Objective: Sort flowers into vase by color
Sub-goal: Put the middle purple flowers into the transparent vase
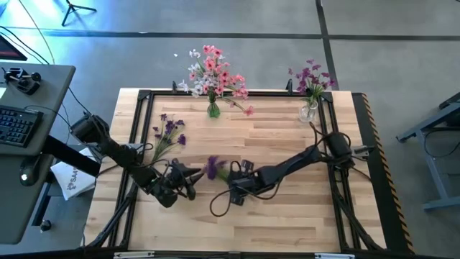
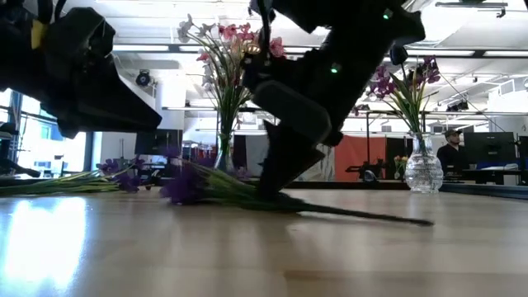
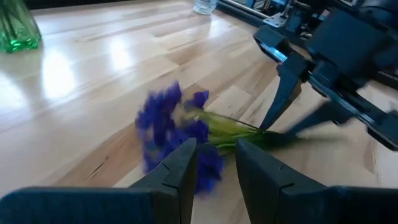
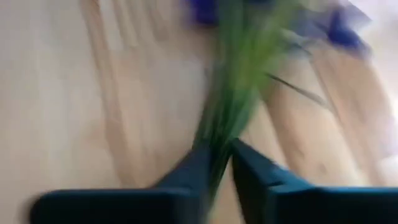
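Observation:
A purple sprig (image 1: 214, 167) with green stems lies mid-table between my two grippers. My right gripper (image 1: 236, 175) is shut on its stems. My left gripper (image 3: 214, 149) stands open at the blossom end (image 3: 171, 121), its fingertips short of the nearest blossoms and well above them. A second purple bunch (image 1: 169, 133) lies flat on the table's left part. At the far edge, a green vase (image 1: 213, 109) holds pink and white flowers, and a clear vase (image 1: 309, 109) holds purple ones. My right gripper pinches the sprig's green stems (image 4: 227, 124) between its two fingers, a little behind the blossoms. The fingers (image 3: 280, 102) come down from above, slanting from the table's right, and lie across the stems. The sprig stays low, its stem end (image 2: 417, 221) on the table.
A black frame (image 1: 144, 97) runs around the tabletop. A dark cable loop (image 1: 219, 203) lies near my right gripper. Bare wood (image 1: 287, 208) stretches toward the near edge. A desk with a keyboard (image 1: 14, 122) stands left of the table.

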### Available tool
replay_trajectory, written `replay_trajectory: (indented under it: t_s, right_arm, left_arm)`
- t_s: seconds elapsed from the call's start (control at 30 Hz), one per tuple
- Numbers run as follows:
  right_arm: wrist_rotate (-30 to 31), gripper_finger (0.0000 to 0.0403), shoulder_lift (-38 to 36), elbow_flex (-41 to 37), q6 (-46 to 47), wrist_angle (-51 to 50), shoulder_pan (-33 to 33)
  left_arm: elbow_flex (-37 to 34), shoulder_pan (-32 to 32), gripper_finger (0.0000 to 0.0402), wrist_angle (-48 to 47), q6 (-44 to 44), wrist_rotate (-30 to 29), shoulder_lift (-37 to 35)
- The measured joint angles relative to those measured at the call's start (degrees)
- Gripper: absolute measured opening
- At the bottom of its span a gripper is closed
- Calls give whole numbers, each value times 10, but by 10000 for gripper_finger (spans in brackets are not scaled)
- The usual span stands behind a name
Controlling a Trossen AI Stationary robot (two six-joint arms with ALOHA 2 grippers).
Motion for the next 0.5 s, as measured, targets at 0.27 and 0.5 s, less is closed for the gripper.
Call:
replay_trajectory:
  t_s: [0.27,0.5]
  right_arm:
    - [72,17,-131,-165,10,59,28]
    - [54,8,-260,-446,-115,647,58]
  left_arm:
    - [0,-2,97,12,19,9,0]
    - [0,2,97,58,128,92,11]
